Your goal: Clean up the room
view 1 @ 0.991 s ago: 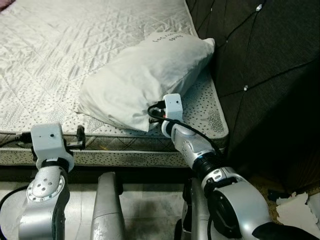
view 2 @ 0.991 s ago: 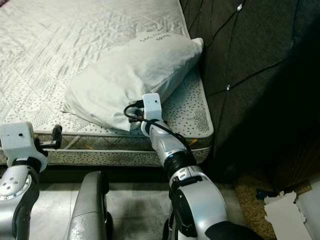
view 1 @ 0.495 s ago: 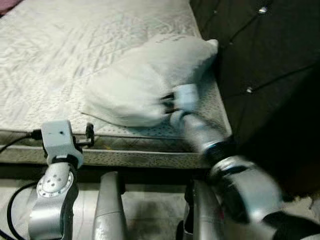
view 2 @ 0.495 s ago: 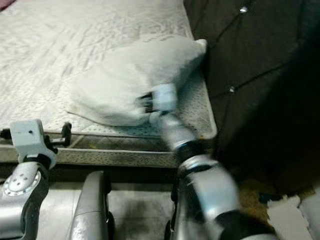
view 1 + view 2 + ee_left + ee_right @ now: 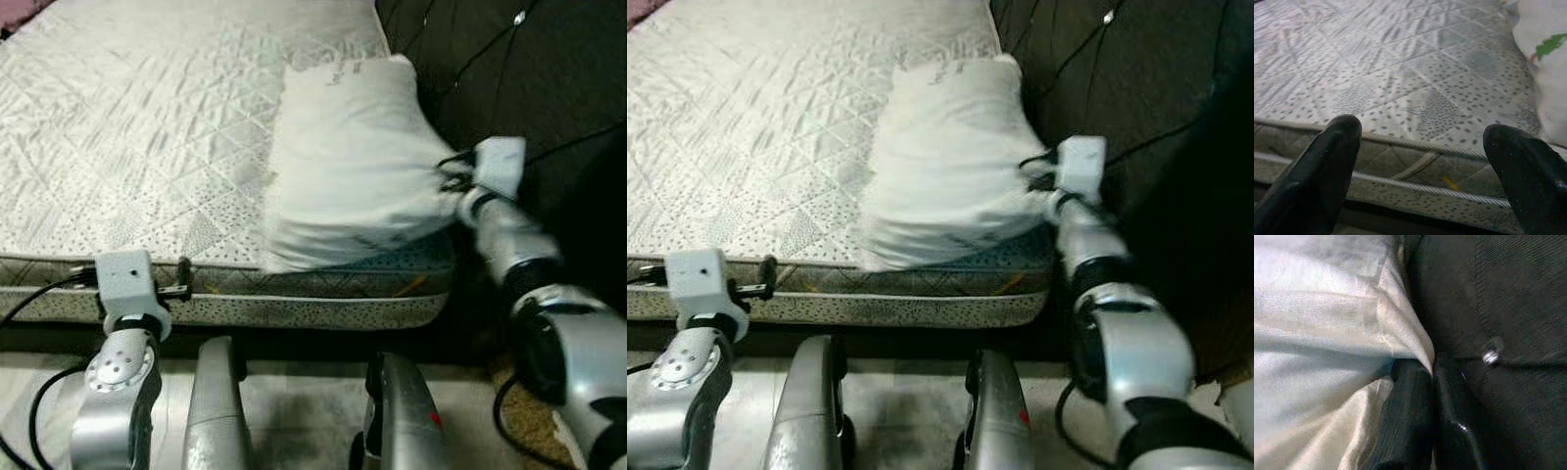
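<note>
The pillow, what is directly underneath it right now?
The pillow lies on the quilted mattress, beside the dark headboard. The right pincer pinches its corner. The covered mattress patch cannot be seen.

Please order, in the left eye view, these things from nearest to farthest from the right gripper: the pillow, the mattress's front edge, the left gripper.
1. The pillow: the right gripper is shut on its corner, by the dark headboard.
2. The mattress's front edge: below the pillow, toward the robot.
3. The left gripper: far across, low on the robot's left.

Right tool (image 5: 1431,382) swung pillow (image 5: 353,166) toward headboard (image 5: 509,78); pillow now against it.
</note>
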Robot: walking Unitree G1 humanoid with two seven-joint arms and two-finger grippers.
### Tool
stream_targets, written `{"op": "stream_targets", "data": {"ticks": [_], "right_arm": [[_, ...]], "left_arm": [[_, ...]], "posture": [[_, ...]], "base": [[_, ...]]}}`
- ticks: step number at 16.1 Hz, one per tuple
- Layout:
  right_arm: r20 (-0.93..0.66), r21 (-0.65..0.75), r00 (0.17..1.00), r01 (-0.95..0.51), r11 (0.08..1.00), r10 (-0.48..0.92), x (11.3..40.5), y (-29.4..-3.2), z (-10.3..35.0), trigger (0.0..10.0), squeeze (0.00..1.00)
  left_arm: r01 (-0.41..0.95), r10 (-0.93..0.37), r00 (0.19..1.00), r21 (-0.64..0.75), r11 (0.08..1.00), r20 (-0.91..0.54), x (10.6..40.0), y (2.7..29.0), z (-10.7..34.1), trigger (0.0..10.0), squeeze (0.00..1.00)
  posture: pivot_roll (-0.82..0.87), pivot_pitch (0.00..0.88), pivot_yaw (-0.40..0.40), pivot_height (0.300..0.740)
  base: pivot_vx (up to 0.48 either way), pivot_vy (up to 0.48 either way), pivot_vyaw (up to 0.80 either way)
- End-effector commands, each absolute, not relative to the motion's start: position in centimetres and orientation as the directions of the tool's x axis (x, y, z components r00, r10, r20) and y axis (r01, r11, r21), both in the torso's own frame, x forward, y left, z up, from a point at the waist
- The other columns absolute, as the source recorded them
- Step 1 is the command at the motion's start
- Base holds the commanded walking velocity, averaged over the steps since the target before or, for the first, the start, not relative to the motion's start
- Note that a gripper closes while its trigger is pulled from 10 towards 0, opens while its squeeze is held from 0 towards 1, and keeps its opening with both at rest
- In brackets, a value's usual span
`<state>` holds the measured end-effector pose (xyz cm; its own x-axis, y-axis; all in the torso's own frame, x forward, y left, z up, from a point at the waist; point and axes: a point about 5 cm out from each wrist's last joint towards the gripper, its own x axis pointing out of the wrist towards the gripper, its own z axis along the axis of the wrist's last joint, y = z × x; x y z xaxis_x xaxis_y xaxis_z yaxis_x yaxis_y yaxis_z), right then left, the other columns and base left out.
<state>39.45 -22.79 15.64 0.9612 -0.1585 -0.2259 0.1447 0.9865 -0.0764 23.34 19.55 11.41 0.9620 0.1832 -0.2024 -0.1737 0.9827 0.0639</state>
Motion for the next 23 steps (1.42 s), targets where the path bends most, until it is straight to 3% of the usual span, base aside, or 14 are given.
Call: {"op": "stream_targets", "data": {"ticks": [1, 5, 10, 13, 17, 22, 23], "right_arm": [[-0.071, -0.091, 0.970, 0.225, 0.970, -0.232, 40.0, -24.9, 19.7, 0.0, 0.00], [-0.033, -0.135, 0.954, 0.290, 0.947, -0.297, 39.0, -27.6, 19.8, 0.0, 0.00], [-0.102, -0.151, 0.954, 0.265, 0.952, -0.282, 36.5, -27.4, 14.6, 0.0, 0.00], [-0.145, -0.122, 0.967, 0.194, 0.973, -0.210, 33.1, -24.7, 10.9, 0.0, 0.00], [-0.193, -0.105, 0.976, 0.085, 0.991, -0.104, 30.6, -21.2, 9.5, 0.0, 0.00], [-0.185, -0.093, 0.978, 0.079, 0.993, -0.095, 32.7, -20.5, 11.0, 0.0, 0.00], [-0.173, -0.112, 0.981, 0.069, 0.991, -0.088, 34.5, -20.9, 12.2, 0.0, 0.00]], "left_arm": [[-0.172, 0.183, 0.961, 0.069, 0.983, -0.208, 23.4, 19.5, 11.1, 10.0, 0.00], [-0.145, 0.153, 0.965, 0.055, 0.988, -0.213, 23.4, 18.6, 10.9, 10.0, 0.00], [-0.144, 0.153, 0.968, 0.059, 0.988, -0.201, 23.6, 18.7, 11.2, 10.0, 0.00], [-0.132, 0.144, 0.970, 0.071, 0.989, -0.198, 23.7, 18.9, 11.4, 10.0, 0.00], [-0.134, 0.146, 0.969, 0.074, 0.988, -0.197, 23.8, 18.9, 11.4, 10.0, 0.00], [-0.131, 0.142, 0.971, 0.071, 0.989, -0.193, 24.0, 18.8, 11.5, 10.0, 0.00], [-0.136, 0.148, 0.972, 0.075, 0.988, -0.185, 24.3, 19.0, 11.6, 10.0, 0.00]], "posture": [[-0.03, 0.024, -0.029, 0.547], [-0.05, 0.054, -0.021, 0.547], [-0.06, 0.070, -0.011, 0.547], [-0.05, 0.073, -0.002, 0.547], [-0.06, 0.076, -0.003, 0.547], [-0.05, 0.061, -0.001, 0.547], [-0.04, 0.055, -0.003, 0.547]], "base": [[0.000, 0.000, 0.00], [0.000, 0.000, 0.00], [0.000, 0.000, 0.00], [0.000, 0.000, 0.00], [0.000, 0.000, 0.00], [0.000, 0.000, 0.00], [0.000, 0.000, 0.00]]}}
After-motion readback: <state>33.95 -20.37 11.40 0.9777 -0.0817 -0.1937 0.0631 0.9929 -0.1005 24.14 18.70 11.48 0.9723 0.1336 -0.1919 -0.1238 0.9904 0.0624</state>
